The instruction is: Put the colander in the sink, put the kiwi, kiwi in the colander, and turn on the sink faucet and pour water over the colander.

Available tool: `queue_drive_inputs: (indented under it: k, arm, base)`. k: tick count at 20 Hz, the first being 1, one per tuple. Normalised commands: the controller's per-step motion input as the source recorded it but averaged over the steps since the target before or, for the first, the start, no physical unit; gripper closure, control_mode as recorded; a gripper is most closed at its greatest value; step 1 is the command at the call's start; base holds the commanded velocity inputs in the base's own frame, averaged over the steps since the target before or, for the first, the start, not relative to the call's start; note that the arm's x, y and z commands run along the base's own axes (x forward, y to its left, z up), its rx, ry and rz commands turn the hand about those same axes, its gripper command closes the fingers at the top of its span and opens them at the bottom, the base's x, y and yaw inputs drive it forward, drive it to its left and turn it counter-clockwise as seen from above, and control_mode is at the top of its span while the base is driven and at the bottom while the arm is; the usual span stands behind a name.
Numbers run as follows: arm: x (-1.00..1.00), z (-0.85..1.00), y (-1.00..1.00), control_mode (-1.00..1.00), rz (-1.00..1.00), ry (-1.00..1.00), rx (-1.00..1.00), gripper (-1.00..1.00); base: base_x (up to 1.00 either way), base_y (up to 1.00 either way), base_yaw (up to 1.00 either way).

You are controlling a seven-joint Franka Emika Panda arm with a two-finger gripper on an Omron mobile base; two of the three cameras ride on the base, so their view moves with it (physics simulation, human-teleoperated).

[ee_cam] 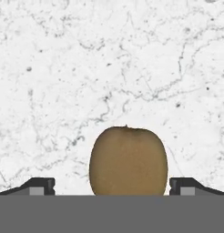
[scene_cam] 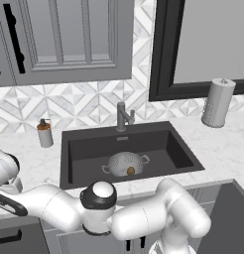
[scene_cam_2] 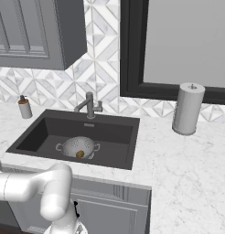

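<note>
Now one kiwi [ee_cam: 128,160] sits between parted jaws, another in the colander [scene_cam: 125,163].

Bare marble counter [ee_cam: 109,59] lies open around the kiwi [ee_cam: 128,160], between the tool's fingertips [ee_cam: 41,185].

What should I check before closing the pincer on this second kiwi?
1. Colander sits in the sink: ok.
2. First kiwi lies inside the colander: ok.
3. Second kiwi is centred in the pincer, a fingertip on either side: ok.
4. Fingertips touching the fruit: not ok, a gap shows on both sides, so the pincer is open.
5. Second kiwi rests on the marble counter rather than lifted: ok.
6. Faucet off: no water is visible, though the lever position cannot be read.
</note>
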Motion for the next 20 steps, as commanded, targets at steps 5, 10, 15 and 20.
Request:
queue_drive_inputs:
  k: [5,10,15,20]
  arm:
    - [0.0,-0.17,-0.52,-1.0,-0.06,0.0,-0.09,-1.0]
    - [-0.02,-0.24,-0.43,-1.0,-0.03,0.0,-0.04,-1.0]
    - [-0.04,-0.4,0.02,-1.0,0.0,0.0,0.04,-1.0]
    - [0.0,-0.49,0.1,-1.0,0.0,0.0,0.1,-1.0]
  base:
    - [0.0,0.0,0.0]
    - [0.0,0.0,0.0]
    - [0.0,0.0,0.0]
    - [0.0,0.0,0.0]
